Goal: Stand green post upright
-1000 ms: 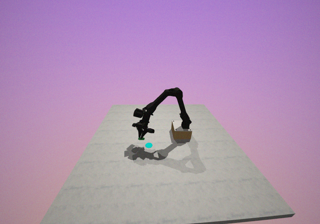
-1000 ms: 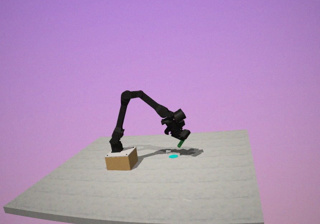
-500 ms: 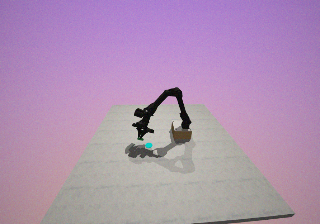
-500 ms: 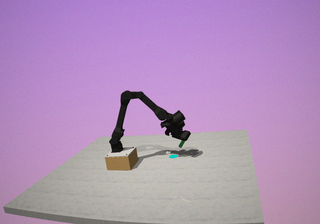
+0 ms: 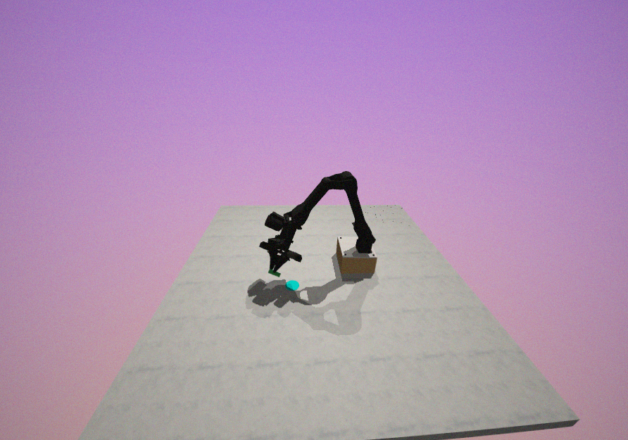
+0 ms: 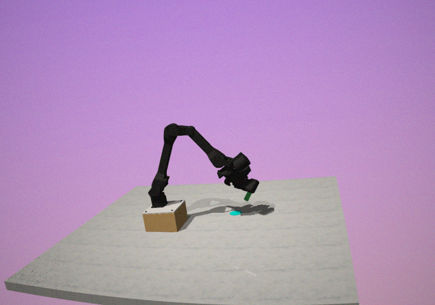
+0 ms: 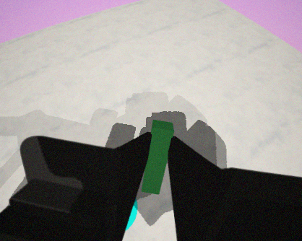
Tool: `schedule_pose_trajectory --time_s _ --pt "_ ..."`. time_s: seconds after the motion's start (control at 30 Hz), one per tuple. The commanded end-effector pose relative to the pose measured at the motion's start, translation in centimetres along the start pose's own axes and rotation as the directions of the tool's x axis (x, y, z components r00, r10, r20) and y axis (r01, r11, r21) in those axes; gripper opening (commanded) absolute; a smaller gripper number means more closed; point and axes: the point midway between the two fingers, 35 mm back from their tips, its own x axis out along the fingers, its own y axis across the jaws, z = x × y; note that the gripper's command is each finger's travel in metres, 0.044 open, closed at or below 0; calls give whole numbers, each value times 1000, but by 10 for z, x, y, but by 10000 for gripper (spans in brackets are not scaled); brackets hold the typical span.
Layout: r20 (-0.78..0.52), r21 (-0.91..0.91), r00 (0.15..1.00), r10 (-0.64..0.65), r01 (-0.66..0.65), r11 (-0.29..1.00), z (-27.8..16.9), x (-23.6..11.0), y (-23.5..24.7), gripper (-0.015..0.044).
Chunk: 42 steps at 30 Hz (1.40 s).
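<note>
The green post is a short square bar, held tilted in the air above the table. My gripper is shut on it; in the exterior view the fingertips are hidden behind the gripper's own parts. The cyan circle lies flat on the table, below the post and to one side of it, nearer the robot's base. In the wrist view most of the circle is hidden behind the left finger.
The arm stands on a brown box with a white top, to one side of the circle. The arm's shadow falls on the pale table and reaches the circle's edge.
</note>
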Motion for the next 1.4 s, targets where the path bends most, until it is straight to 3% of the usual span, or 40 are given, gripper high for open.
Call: schedule_pose_trajectory --time_s 0.0,1.37 --pt "26 8 1000 6 -7 1000 -2 0 0 23" --pt "273 -7 961 41 -41 999 -7 -15 0 23"
